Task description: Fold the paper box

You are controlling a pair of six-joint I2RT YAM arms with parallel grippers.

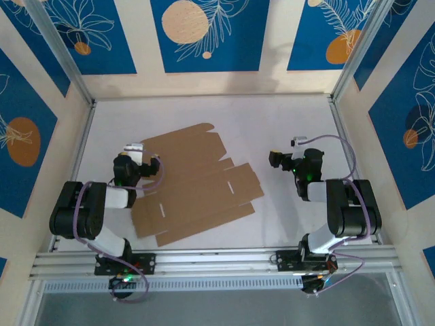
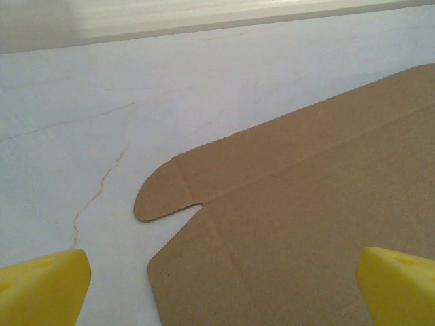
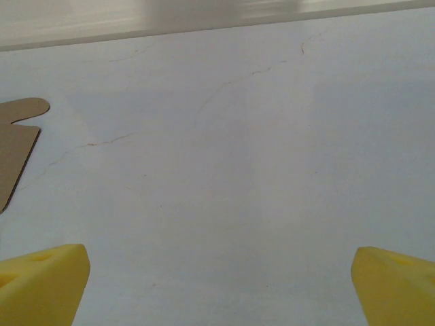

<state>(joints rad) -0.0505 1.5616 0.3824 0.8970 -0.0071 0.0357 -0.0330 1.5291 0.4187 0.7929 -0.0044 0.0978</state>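
Lying flat, the brown paper box [image 1: 194, 183] shows slots; left pincer [image 2: 221, 288] and right pincer [image 3: 219, 288] gape wide.

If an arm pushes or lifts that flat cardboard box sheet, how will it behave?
The paper box lies flat and thin, so it's probably light and would slide on the smooth table when pushed. Lifted by one edge, it would likely hinge along its creases rather than stay rigid.

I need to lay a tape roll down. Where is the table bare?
Bare table along the back wall beyond the paper box, and between the box and the right gripper. Crowded at the left gripper, by the box's left edge.
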